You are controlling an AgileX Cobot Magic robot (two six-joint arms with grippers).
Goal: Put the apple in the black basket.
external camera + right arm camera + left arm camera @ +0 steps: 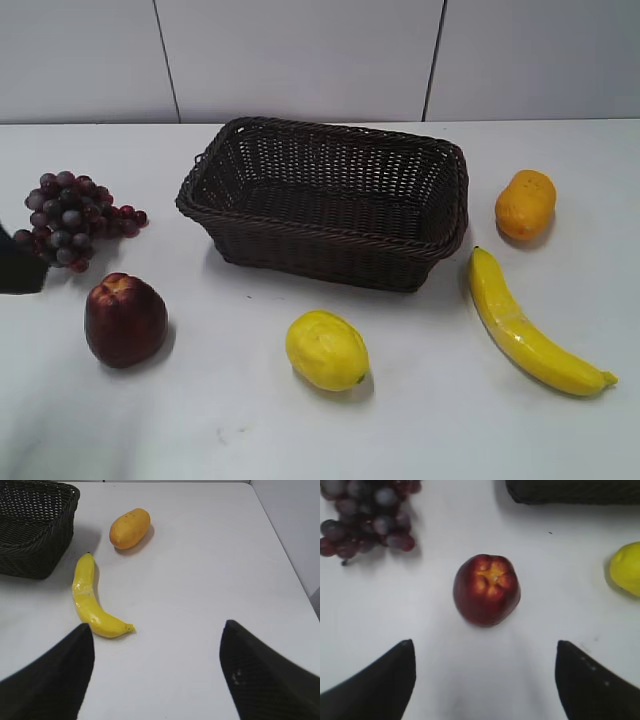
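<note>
Both jaws gape apart; the apple [487, 590] sits dark red, glossy, with an orange-red top patch.

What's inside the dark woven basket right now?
Nothing visible: the dark woven wicker basket shows only its bare weave, while the dark red apple sits outside on the table. The near wall hides the floor's front strip.

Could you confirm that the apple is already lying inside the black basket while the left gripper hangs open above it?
Not quite: the apple sits on the table, outside the black basket, as the exterior view shows. The left gripper does hang open, but not above it.
</note>
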